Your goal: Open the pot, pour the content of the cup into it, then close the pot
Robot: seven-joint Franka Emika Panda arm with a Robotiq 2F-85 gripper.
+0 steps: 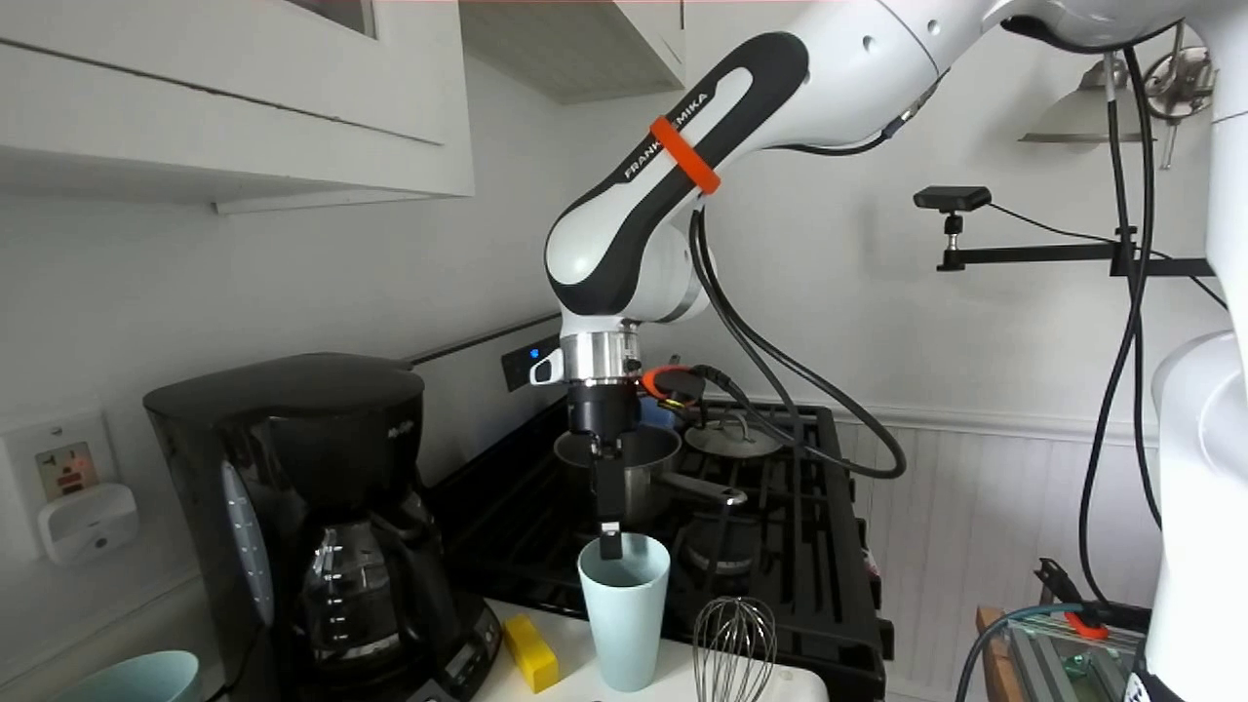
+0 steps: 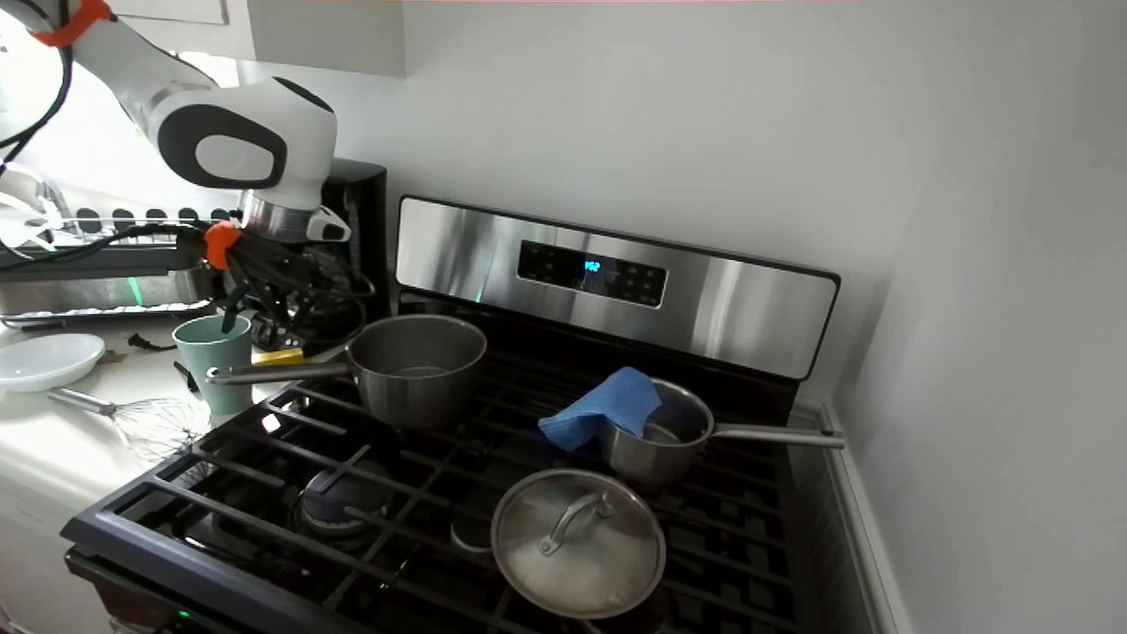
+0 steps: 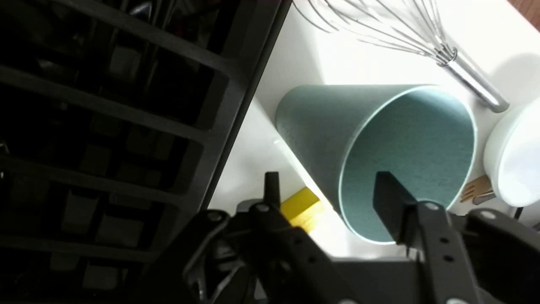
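My tool (image 3: 329,185) was right at the top of the cup (image 1: 626,624). Its fingers (image 3: 390,198) were spread apart and not holding anything. One pointed into the cup's mouth and one was outside, with the cup's wall in the gap. The cup stood upright on the worktop (image 3: 253,160), just beside the stove (image 2: 467,255). I could not tell what was in it.

The pot (image 2: 418,401) had no lid on. A lid (image 2: 578,543) lay on the stove bars, near a smaller pot (image 2: 651,460) with a blue cloth (image 2: 607,407) over its edge.

I thought pinching the wall came next. If I went down crooked, a finger could push the rim and knock the cup over, maybe onto the whisk (image 1: 734,643). If I pinched just a tiny bit of rim, the cup could twist and spill. A low swing might bump the pot's handle (image 2: 282,373) and shove the pot. If I tipped too soon, stuff could land on the stove. Later, the lid could slide off if I set it down wonky.
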